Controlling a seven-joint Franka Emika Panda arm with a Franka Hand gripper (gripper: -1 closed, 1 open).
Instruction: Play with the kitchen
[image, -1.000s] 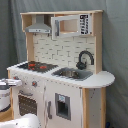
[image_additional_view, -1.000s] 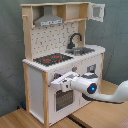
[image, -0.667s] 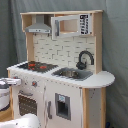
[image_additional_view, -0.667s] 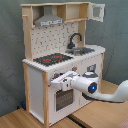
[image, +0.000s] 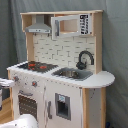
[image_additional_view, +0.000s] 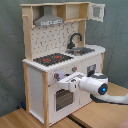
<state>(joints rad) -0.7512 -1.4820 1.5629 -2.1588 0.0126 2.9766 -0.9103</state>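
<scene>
One tall toy kitchen of white panels and pale wood fills the centre of both exterior views, standing on a wooden table before a grey curtain. In the first exterior view its flat black hob with red rings sits at centre left, a shallow grey sink beside it at centre right, and a curved black faucet arches over the basin. A wedge-shaped grey hood hangs at the upper left under the boxy upper shelf. In the second exterior view the smooth white arm reaches in from the lower right, its end effector against the front panel at the knobs, just above the slatted oven door; whether its fingers are spread or pressed together cannot be told.
</scene>
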